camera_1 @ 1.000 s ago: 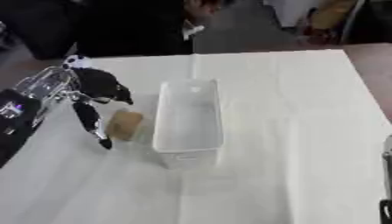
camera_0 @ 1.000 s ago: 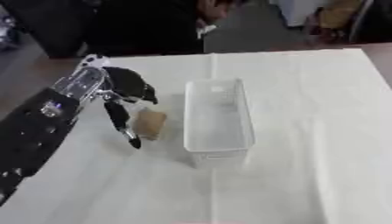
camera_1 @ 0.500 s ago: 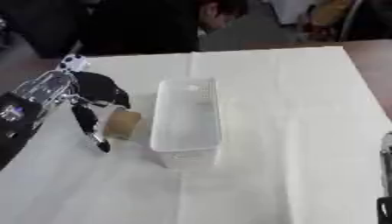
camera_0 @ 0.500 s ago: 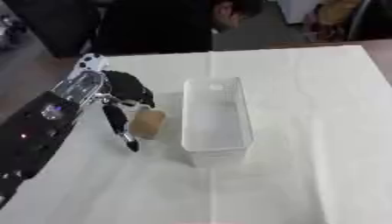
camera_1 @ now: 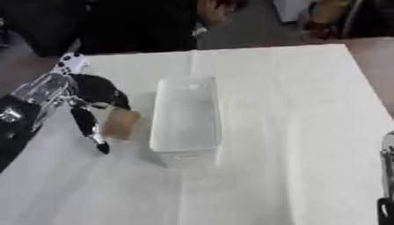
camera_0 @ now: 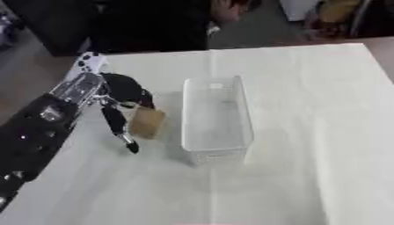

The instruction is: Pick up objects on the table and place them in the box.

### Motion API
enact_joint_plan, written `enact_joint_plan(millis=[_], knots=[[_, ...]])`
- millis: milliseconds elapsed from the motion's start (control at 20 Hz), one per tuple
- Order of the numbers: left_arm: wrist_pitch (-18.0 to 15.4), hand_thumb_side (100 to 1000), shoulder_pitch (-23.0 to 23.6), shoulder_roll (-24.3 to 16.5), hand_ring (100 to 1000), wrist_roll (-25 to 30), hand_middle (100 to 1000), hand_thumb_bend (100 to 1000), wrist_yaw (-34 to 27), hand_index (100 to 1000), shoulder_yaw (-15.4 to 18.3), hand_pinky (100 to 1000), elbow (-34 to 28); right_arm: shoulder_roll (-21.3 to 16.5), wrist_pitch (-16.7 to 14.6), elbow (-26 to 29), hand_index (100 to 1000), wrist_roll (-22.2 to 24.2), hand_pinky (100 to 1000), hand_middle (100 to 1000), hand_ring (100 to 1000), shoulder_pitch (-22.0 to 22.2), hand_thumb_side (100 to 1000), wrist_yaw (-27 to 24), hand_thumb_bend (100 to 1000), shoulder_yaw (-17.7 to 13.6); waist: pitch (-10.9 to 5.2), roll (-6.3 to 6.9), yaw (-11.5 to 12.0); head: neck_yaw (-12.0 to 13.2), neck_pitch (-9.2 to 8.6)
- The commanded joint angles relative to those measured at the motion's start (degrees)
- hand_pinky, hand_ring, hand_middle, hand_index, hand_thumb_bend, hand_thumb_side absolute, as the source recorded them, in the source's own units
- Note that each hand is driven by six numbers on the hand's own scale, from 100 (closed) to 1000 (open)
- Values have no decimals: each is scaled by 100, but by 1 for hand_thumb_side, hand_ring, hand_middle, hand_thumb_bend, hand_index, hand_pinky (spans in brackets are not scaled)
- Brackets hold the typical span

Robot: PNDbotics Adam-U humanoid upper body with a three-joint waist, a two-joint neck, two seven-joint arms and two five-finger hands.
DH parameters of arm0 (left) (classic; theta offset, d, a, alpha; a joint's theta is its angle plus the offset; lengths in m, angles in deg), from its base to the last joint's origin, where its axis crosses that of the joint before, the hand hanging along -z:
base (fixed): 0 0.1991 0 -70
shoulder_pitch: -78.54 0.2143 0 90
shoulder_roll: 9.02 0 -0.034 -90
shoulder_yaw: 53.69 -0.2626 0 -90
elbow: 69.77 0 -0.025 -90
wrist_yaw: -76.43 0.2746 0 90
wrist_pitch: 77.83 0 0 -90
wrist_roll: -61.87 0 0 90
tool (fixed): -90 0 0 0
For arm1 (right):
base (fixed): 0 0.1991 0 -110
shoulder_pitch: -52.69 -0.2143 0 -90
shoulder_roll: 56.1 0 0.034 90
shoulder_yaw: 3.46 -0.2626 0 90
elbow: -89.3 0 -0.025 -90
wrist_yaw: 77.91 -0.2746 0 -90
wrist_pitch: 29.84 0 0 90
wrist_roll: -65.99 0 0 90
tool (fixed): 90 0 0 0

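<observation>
The surface fills most of the frame, its far edge running across the upper part. The box stands on it a little left of centre, its long sides running from the lower middle toward the top. Just left of the box sits a small block, close beside the box's near half. The left hand comes in from the lower left edge and lies around that block, with fingers above it and to its left. The white piece with black dots in the upper left is part of the hand. At the lower right edge of the right eye view, part of the right hand shows, well apart from the box.
</observation>
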Motion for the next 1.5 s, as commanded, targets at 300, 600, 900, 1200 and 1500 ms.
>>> enact_joint_plan(millis=[300, 600, 900, 1200, 1500], knots=[[-52, 1000, -41, -31, 680, -268, 778, 963, 407, 913, 70, 744, -121, 37, -20, 74, 515, 35, 130, 406, 294, -140, 1000, -32, 100, 34, -53, 22, -31, 125, -106], [-108, 862, 84, 51, 581, -673, 681, 950, 672, 847, 88, 608, -23, 74, -42, 74, 515, 58, 131, 406, 293, -193, 1000, -42, 100, 51, 7, 49, -75, 159, -166], [-311, 707, 160, 98, 502, -883, 559, 687, 627, 686, 113, 509, 152, 83, -39, 74, 514, 99, 127, 404, 291, -202, 1000, -60, 100, 63, 36, 49, -75, 159, -204], [-282, 647, 190, 85, 401, -1048, 435, 100, 366, 506, 146, 390, 197, 68, -42, 74, 512, 105, 125, 400, 290, -190, 1000, -76, 100, 59, 28, 31, -47, 166, -253], [-90, 608, 212, 69, 193, -795, 184, 100, -203, 378, 131, 189, 279, 41, -47, 74, 510, 106, 121, 397, 287, -170, 1000, -126, 100, 56, 10, 11, -11, 197, -289]])
